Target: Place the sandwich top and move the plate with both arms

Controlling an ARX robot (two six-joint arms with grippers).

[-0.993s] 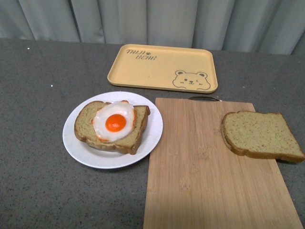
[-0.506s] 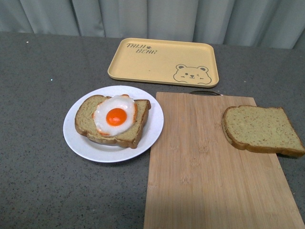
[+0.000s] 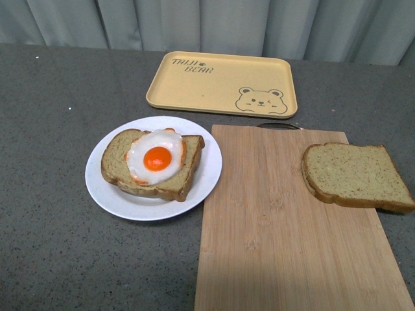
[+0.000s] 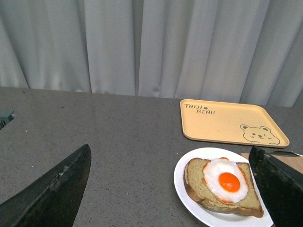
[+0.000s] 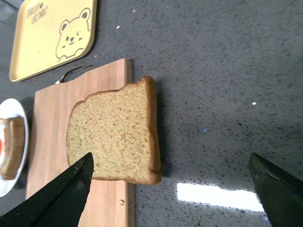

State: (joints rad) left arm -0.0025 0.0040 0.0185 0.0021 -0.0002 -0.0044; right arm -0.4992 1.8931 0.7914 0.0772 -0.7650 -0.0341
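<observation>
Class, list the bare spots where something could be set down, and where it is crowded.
Free: the wooden board between plate and sandwich top; the whole yellow tray; grey counter left of the plate. Crowded: the plate, filled by egg-topped bread.

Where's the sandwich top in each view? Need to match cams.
Front: sandwich top at right, overhanging the cutting board at its right edge.
Left wrist: not in view.
Right wrist: sandwich top across the cutting board's edge, partly over the table.
Shared landmark: yellow bear tray, in all three.
</observation>
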